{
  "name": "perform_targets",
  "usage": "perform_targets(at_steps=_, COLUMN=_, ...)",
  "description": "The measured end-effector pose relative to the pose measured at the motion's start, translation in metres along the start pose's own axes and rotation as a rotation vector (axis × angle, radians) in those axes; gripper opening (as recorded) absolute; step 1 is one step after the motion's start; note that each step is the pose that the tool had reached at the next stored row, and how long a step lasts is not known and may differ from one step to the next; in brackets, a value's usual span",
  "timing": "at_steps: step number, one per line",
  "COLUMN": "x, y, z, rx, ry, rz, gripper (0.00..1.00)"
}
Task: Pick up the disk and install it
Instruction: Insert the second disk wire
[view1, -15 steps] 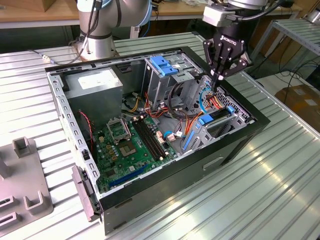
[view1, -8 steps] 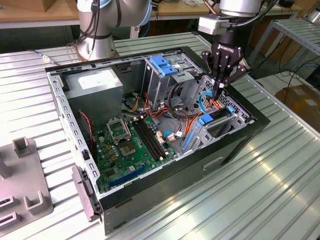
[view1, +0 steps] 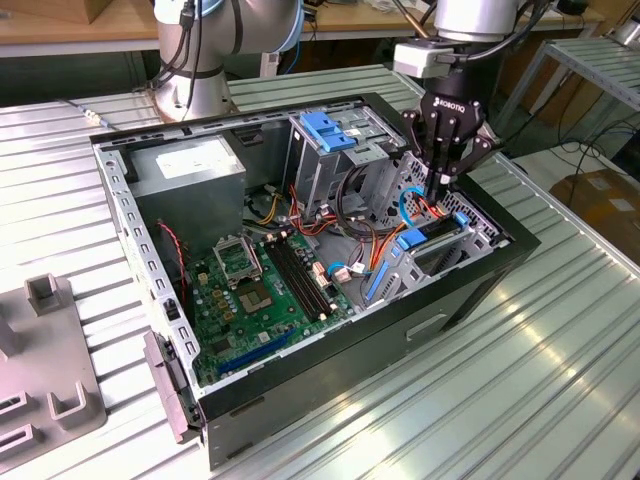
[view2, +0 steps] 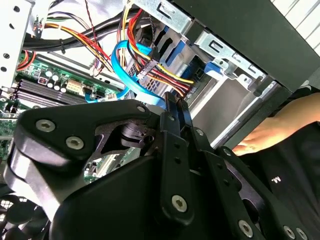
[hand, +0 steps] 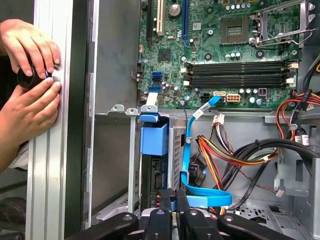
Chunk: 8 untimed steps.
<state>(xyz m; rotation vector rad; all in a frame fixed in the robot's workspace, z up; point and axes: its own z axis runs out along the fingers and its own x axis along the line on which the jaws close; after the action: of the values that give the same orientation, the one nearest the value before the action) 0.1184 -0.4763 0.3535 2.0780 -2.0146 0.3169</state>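
Tool lowered into the drive cage of the open computer case, over the seated disk.

Nearest in both wrist views, the black tool (hand: 172, 200) has its two fingers (view2: 175, 112) nearly closed, with something thin between them, and the tips are at the disk's end, just beside the blue flat cable (hand: 187, 150). The disk (hand: 154, 137), in its blue carrier, sits already inside the metal drive cage (view1: 445, 245), near the red, yellow and orange wires (hand: 225, 152). Further on is the green motherboard (hand: 225, 45) with its memory slots. At the outer side of the case wall (hand: 50, 150), two hands of a person (hand: 27, 80) hold a small dark object. The case lies on a ribbed metal counter (view1: 520, 380). Writing on the tool's body I leave unread.
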Motion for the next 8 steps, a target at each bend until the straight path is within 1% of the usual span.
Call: perform_targets(at_steps=8, x=-0.0001, y=0.0, z=0.0001, rx=0.0, ry=-0.0001, rz=0.0, gripper=0.16)
